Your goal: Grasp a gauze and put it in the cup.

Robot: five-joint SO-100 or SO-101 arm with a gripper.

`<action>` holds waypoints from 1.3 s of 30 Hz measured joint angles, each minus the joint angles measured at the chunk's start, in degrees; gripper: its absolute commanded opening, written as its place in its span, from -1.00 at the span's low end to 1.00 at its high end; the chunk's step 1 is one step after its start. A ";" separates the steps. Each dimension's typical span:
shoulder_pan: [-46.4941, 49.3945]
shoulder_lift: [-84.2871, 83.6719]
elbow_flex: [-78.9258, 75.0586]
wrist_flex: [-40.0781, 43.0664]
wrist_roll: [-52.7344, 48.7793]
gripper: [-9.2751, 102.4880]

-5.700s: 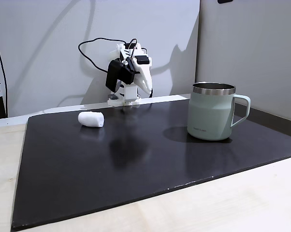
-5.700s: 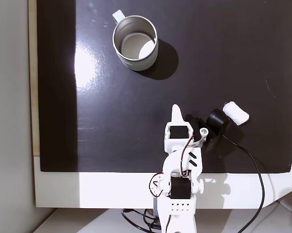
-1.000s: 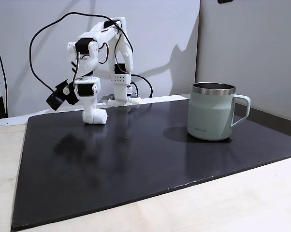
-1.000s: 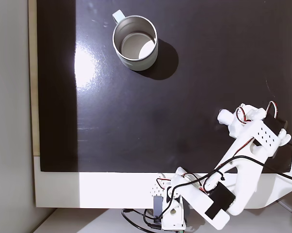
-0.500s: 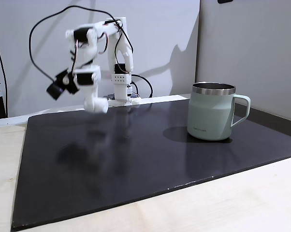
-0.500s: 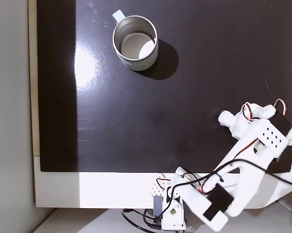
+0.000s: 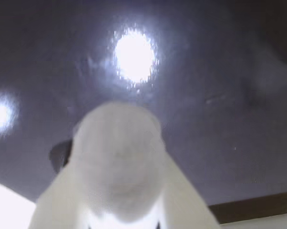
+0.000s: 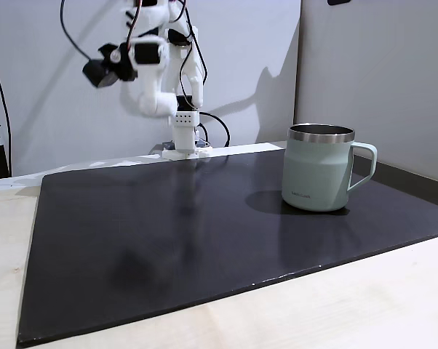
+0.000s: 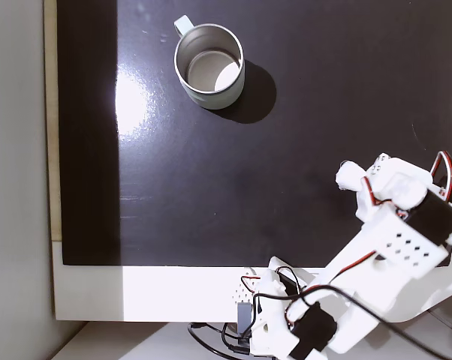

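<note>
A second ago I was down at the surface [image 8: 204,240] with my jaws [image 7: 117,191] closed round the gauze [image 7: 117,157]; now I am raised high above the dark mat, and the roll has come up with me. In the wrist view it sits blurred and pale right in front of the lens, pinched between my two white fingers [image 7: 186,200], with the glossy mat far below it and a lamp's glare reflected there. In a fixed view from above the same small white lump [image 9: 349,176] shows at my tip, over the right side of the mat; in the side-on fixed view my arm [image 8: 150,73] is lifted well clear, though the roll is hard to pick out from my own white plastic there.

So the grasp has held through the lift, I judge, and the pick-up half is done. The cup [image 9: 209,66] stands upright and open-mouthed, well apart from me at the far side of the mat. What remains is to carry the roll across, centre it over the steel rim [image 8: 321,133] and let go.
</note>
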 measured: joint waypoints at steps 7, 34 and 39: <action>-7.56 -0.53 -6.50 0.53 5.98 -0.83; -41.66 -41.92 -67.32 0.53 22.59 -0.83; -45.53 -47.81 -72.07 0.53 23.64 -0.83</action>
